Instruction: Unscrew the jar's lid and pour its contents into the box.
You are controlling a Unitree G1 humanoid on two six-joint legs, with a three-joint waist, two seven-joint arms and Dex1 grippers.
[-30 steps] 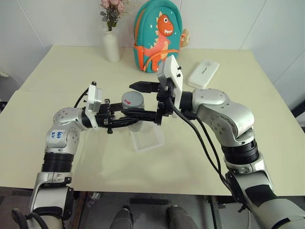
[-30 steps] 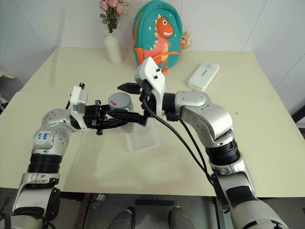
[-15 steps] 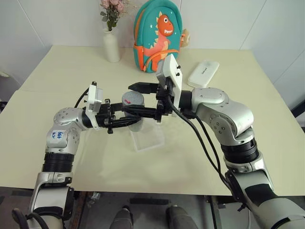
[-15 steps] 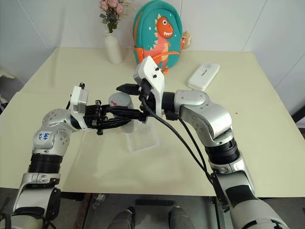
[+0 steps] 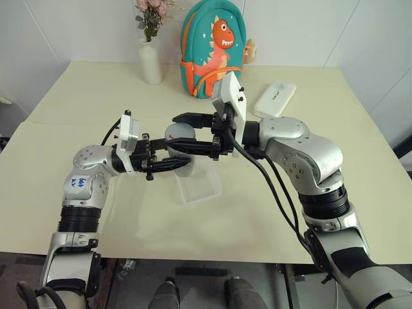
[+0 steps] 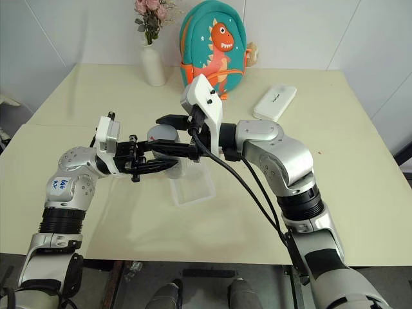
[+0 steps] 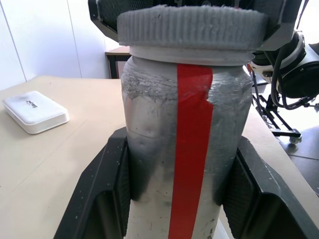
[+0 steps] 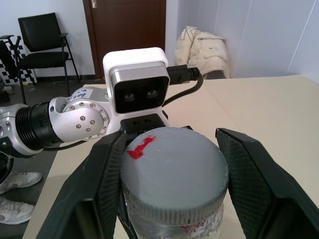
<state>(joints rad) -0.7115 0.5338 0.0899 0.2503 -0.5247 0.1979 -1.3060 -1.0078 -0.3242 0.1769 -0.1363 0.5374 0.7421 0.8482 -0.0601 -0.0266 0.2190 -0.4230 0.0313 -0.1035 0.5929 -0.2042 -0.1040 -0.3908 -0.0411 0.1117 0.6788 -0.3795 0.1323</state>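
Lid (image 8: pixel 172 167) grip is on: right end effector (image 5: pixel 183 132) was spread wide around the cap a second ago, now its fingers (image 8: pixel 251 181) are clamped on both sides of it. Left end effector (image 5: pixel 168 164) hasn't moved, closed on the jar (image 7: pixel 184 144) body, holding it upright in the air over the middle of the desk (image 5: pixel 96 96), just above and slightly left of the box (image 5: pixel 199 187). Lid's still seated on the jar, so my read is unscrewing can start now; nothing poured yet, box looks empty.

View differences:
- Left wrist view shows the jar wall close up, red label stripe, black pads against both sides, and the ribbed cap edge with the right fingers on it. Contents not discernible through the glass.
- Right wrist view shows the lid top with a red mark and both fingers flanking it.
- Head views give what the wrist cams can't: jar position relative to the box, plus white case (image 5: pixel 275 98), vase (image 5: pixel 150 61) and backpack (image 5: pixel 212 45) along the far edge, well clear.
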